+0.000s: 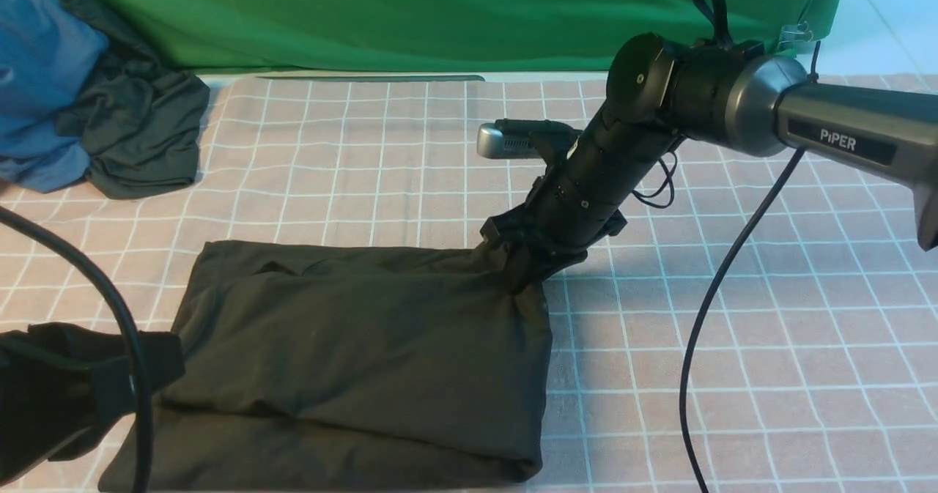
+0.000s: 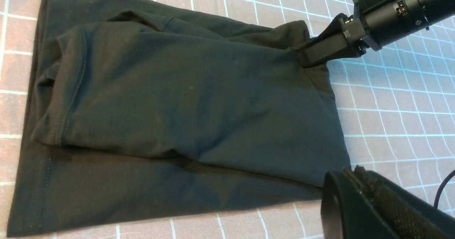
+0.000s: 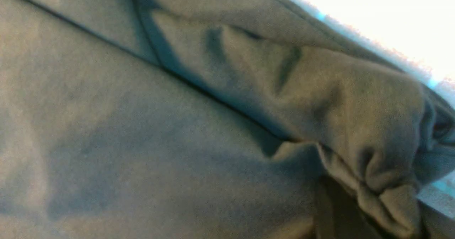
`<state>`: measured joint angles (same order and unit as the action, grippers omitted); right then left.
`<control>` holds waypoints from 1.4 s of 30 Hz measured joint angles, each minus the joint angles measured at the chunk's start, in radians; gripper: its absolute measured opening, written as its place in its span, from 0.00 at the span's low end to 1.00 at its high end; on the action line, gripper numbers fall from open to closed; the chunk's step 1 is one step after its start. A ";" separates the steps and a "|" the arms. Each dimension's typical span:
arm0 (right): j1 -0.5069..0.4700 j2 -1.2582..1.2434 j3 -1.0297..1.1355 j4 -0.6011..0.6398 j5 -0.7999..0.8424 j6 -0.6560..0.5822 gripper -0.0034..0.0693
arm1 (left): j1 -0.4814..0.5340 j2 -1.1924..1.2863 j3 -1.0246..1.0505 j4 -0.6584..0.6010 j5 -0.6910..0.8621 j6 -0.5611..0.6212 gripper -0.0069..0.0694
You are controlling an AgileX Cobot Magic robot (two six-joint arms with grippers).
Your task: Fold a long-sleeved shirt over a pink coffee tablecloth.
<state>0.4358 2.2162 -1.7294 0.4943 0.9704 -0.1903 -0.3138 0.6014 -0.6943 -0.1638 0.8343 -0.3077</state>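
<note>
- Long-sleeved shirt (image 1: 352,361): black, already doubled into a thick rectangular stack, lying flat on the pink coffee tablecloth (image 1: 769,346) toward the near left of the front view; no logo or neck label showing on any exposed face.
- Far right corner of the stack bunched and puckered, drawn up slightly off the cloth.
- Right gripper (image 1: 529,272): angled down onto that corner, fingers clenched on a pinch of fabric; gathered folds filling the right wrist view confirm the grasp.
- Left gripper (image 2: 359,196): raised well above the table, beyond the near left edge of the stack, fingers pressed together with nothing between them, clear of the shirt's hem.
- Step in hand, as a judgement: corner grasp made for a further fold, or for tidying the stack.
- Next move likely calls for dragging the whole stack by the corner, toward the far right; risk of the top layer sliding askew.
- Readable writing: "PIPER" on the right arm (image 1: 843,123); nothing else legible.
- Beyond: a dark garment bunched with blue cloth (image 1: 88,97) at the far left, green cloth (image 1: 440,17) behind.
</note>
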 joint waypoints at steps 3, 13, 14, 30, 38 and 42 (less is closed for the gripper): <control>-0.025 0.000 -0.008 0.000 0.013 0.003 0.21 | 0.000 0.000 0.000 0.004 0.000 0.000 0.11; -0.129 -0.004 -0.031 -0.076 0.088 0.003 0.21 | 0.000 0.000 0.000 0.008 0.000 0.000 0.11; -0.135 -0.006 -0.037 -0.086 0.094 0.003 0.21 | 0.000 0.000 0.000 0.008 -0.001 0.000 0.11; -0.191 -0.010 -0.119 -0.319 0.089 0.045 0.27 | 0.000 0.000 0.000 0.016 -0.009 0.000 0.11; -0.191 -0.010 -0.205 -0.366 0.162 0.105 0.67 | 0.000 0.000 0.000 0.016 -0.009 0.000 0.11; -0.191 -0.063 -0.266 -0.417 0.226 0.137 0.62 | 0.000 0.000 0.000 0.016 -0.012 0.000 0.11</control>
<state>0.2443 2.1534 -1.9953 0.0776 1.1965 -0.0537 -0.3138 0.6014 -0.6943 -0.1473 0.8220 -0.3077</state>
